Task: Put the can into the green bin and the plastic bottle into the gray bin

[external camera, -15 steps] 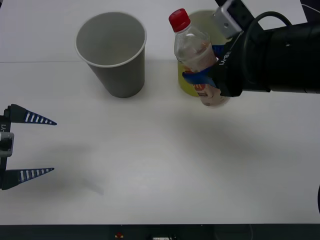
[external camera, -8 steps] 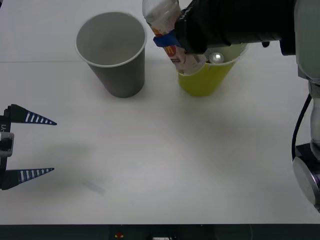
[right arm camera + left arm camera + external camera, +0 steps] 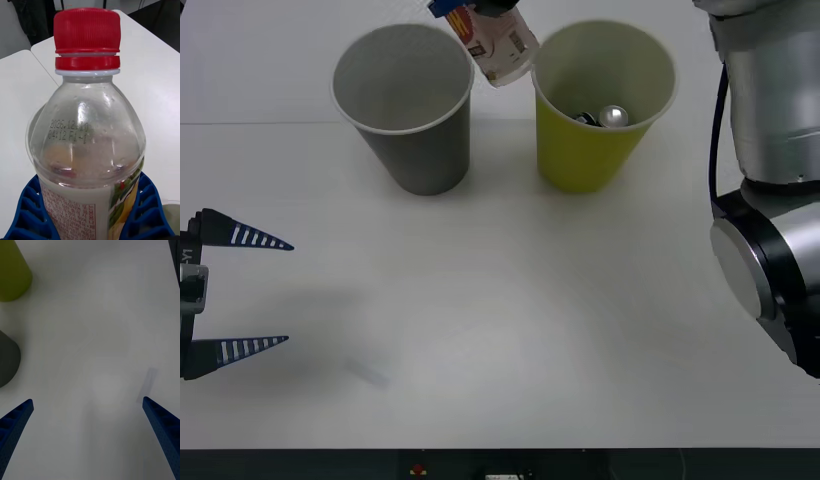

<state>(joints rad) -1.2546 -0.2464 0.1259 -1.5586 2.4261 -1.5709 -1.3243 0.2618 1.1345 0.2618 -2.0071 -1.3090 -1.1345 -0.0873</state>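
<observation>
1 can (image 3: 612,116) in green bin (image 3: 592,160), 1 gripped plastic bottle (image 3: 498,45), 1 gray bin (image 3: 420,150)

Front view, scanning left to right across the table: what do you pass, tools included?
Left tool, open at the table's left edge → gray bin → bottle, held up between the bins → green bin, with the can inside → right arm.
</observation>
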